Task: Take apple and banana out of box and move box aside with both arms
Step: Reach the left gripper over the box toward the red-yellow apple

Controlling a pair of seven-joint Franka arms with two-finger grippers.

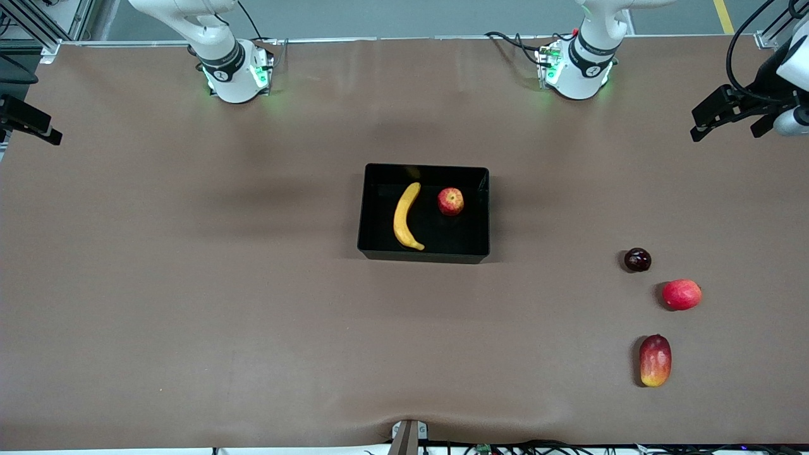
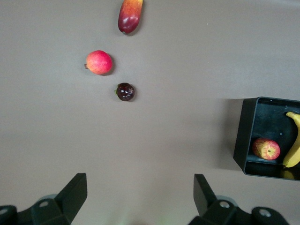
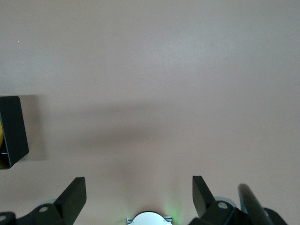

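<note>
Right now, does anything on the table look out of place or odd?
Nothing stands out. The banana and apple lie apart inside the box, which sits square. Both tools, left and right, hang open over bare table.

Robot lab, brown-covered table (image 1: 189, 284), bolted arm bases, cables

Yellow banana (image 1: 406, 217), black box (image 1: 422, 255)
</note>
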